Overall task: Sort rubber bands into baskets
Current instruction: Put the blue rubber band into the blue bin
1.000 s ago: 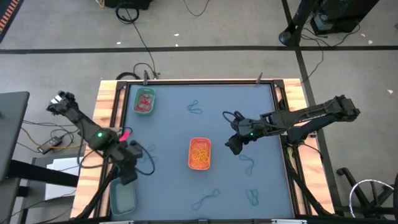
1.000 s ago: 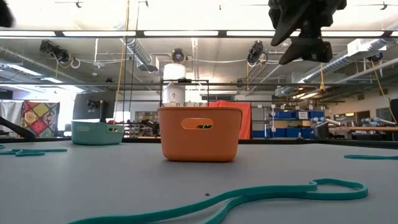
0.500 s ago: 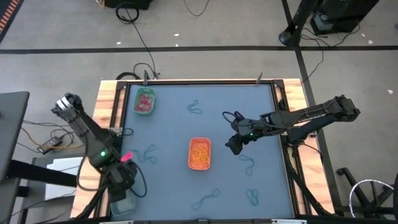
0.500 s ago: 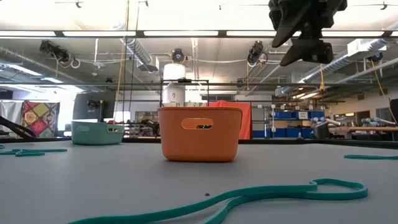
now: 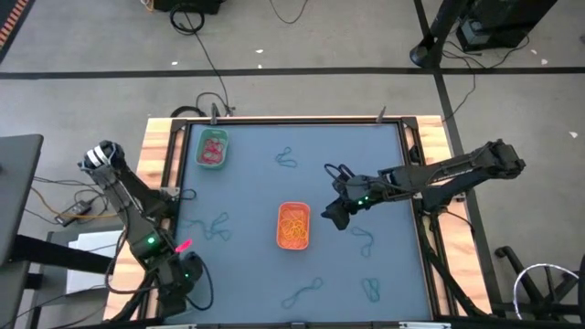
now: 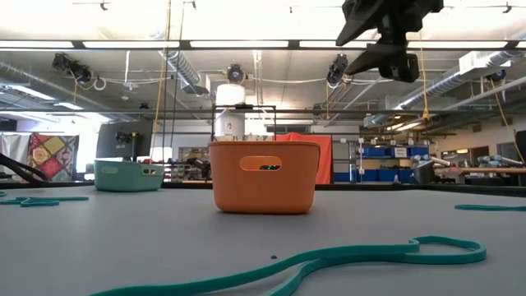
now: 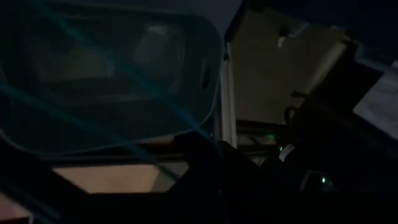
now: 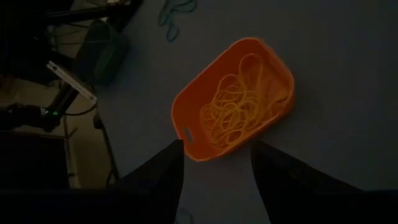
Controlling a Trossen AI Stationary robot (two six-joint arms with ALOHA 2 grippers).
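My left gripper (image 5: 180,281) hangs over the dull teal basket (image 7: 112,74) at the table's near left corner and hides most of it in the high view. It is shut on a teal rubber band (image 7: 124,93). My right gripper (image 5: 334,217) is open and empty, up in the air just right of the orange basket (image 5: 293,226), which holds orange-yellow bands (image 8: 239,106). The bright green basket (image 5: 212,149) at the far left holds red-pink bands. Loose teal bands (image 5: 215,227) lie flat on the table. My left gripper holds a teal rubber band whose strands (image 7: 186,124) run out from the fingertips across the left wrist view, above the teal basket. The view is dark and blurred, so the kind of hold does not show. The band is clear of the table.
More teal bands lie at the far middle (image 5: 288,160), right of the orange basket (image 5: 366,242) and near the front edge (image 5: 302,294) (image 5: 372,290). One lies close in front of the low camera (image 6: 329,259). Wooden table edges frame the mat (image 5: 155,183).
My left gripper has gone from beside the loose teal bands toward the table's near left corner and now hangs over the teal basket. My right gripper has shifted a little toward the orange basket and stays open.
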